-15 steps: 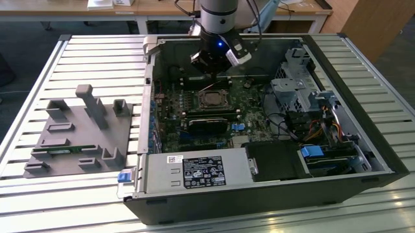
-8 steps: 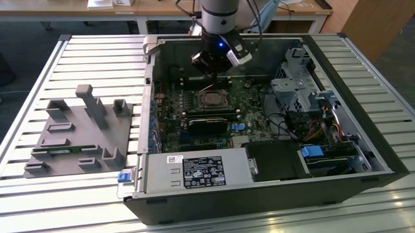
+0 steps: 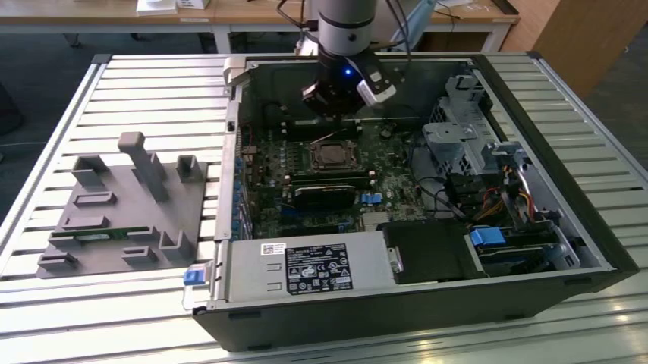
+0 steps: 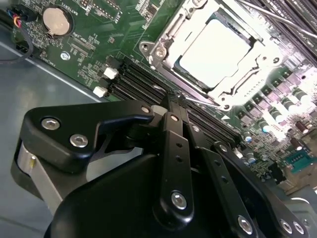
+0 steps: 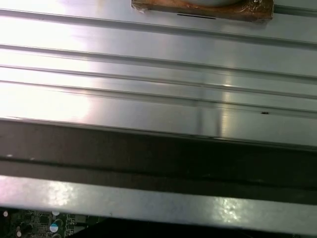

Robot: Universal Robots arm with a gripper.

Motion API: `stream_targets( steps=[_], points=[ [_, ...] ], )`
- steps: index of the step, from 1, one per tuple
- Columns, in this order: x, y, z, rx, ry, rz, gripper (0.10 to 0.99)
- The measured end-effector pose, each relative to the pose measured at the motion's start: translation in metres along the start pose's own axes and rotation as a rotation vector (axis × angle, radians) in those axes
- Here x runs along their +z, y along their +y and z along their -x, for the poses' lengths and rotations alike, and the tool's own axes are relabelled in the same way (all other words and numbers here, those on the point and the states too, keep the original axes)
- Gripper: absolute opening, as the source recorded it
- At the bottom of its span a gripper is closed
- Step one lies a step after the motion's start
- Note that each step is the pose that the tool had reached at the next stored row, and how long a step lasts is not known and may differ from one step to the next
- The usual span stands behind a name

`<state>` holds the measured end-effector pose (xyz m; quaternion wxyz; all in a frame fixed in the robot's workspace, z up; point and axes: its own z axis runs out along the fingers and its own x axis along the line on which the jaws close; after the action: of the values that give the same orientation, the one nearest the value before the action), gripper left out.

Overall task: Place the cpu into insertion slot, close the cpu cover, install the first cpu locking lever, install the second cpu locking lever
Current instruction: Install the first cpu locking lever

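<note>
The cpu lies flat in the insertion slot on the green motherboard, its silver top glaring bright. The silver cpu cover lies down around it, and the chip shows through its window. In the second wrist view my gripper is shut, with its black fingertips together at the socket's edge, right at a thin metal locking lever that runs along that side. In the exterior view the gripper hangs inside the open computer case, just behind the socket.
Long black memory slots and a coin battery lie beside the socket. A black block sits in front of it, drive cages and cables fill the exterior view's right, a power supply the front. A grey fixture stands left of the case.
</note>
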<state>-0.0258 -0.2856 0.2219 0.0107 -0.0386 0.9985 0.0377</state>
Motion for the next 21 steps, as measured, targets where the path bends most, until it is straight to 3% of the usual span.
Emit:
stream_targets(
  steps=[9, 21],
  points=[
    [0.0083, -0.0002, 0.0059, 0.000, 0.0019, 0.000, 0.106],
    [0.0162, -0.0003, 0.0071, 0.000, 0.0036, -0.001, 0.106]
  ],
)
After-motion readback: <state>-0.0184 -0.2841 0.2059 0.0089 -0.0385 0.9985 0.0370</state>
